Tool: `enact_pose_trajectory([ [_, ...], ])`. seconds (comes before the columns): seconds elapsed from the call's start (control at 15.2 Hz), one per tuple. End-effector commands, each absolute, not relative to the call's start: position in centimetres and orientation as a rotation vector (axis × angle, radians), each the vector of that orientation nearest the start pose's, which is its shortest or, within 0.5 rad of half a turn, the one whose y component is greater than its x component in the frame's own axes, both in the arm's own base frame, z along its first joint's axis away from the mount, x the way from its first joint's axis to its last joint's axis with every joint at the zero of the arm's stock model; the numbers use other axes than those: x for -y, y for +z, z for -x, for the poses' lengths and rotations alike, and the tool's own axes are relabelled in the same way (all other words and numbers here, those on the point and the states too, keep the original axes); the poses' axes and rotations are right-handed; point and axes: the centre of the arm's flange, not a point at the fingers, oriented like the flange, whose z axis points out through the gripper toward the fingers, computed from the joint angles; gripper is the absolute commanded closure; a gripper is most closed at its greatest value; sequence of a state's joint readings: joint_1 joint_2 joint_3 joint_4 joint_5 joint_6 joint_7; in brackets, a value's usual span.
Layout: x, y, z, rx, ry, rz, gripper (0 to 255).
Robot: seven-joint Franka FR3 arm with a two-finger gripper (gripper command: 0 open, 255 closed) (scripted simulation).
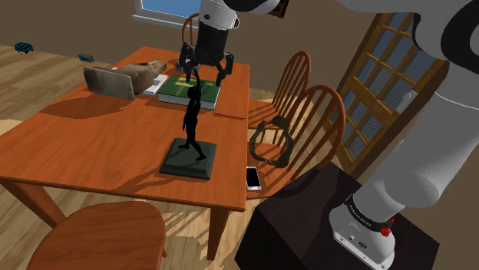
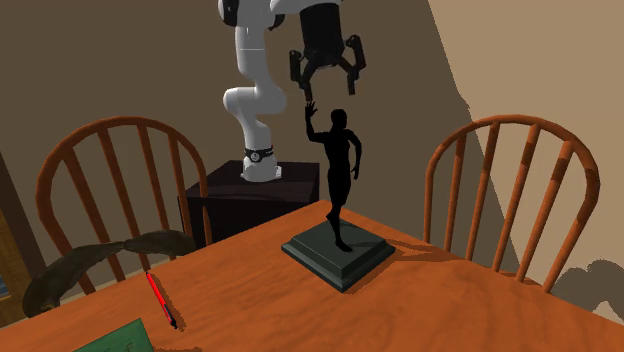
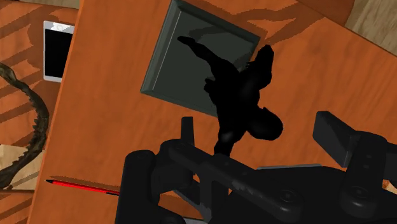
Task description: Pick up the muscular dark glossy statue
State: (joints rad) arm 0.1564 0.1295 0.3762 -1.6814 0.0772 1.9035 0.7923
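Over the table [image 1: 92, 146], hand [image 2: 328, 88] wide above statue [image 2: 340, 170], shoulder view adds green book [image 1: 188, 92].

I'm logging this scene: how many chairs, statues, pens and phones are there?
Chairs: 4
Statue: 1
Pen: 1
Phone: 1
Total: 7

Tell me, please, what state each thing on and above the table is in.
statue: upright on its base, not held.
gripper: jaws open, above the statue's raised hand, holding nothing.
phone: lying flat on a chair seat beside the table.
red pen: lying flat on the table.
green book: closed, lying flat.
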Motion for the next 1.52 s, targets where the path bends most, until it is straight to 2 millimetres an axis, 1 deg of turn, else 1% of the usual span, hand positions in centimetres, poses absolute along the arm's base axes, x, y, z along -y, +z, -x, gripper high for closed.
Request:
enact_pose_trajectory([
  [0.0, -32.4, 53.0, -54.6, -0.438, -0.021, 2.947, 0],
  [0.07, -32.6, 53.0, -54.8, -0.440, -0.022, 2.947, 0],
  [0.46, -32.6, 49.8, -54.8, -0.440, -0.022, 2.947, 0],
  [0.53, -32.6, 49.0, -54.8, -0.440, -0.022, 2.947, 0],
  [0.66, -32.6, 49.0, -54.8, -0.440, -0.022, 2.947, 0],
  [0.73, -32.7, 49.0, -54.8, -0.440, -0.022, 2.947, 255],
  [1.32, -32.6, 49.0, -54.8, -0.440, -0.022, 2.947, 255],
  [1.45, -32.6, 50.0, -54.8, -0.440, -0.022, 2.947, 255],
])
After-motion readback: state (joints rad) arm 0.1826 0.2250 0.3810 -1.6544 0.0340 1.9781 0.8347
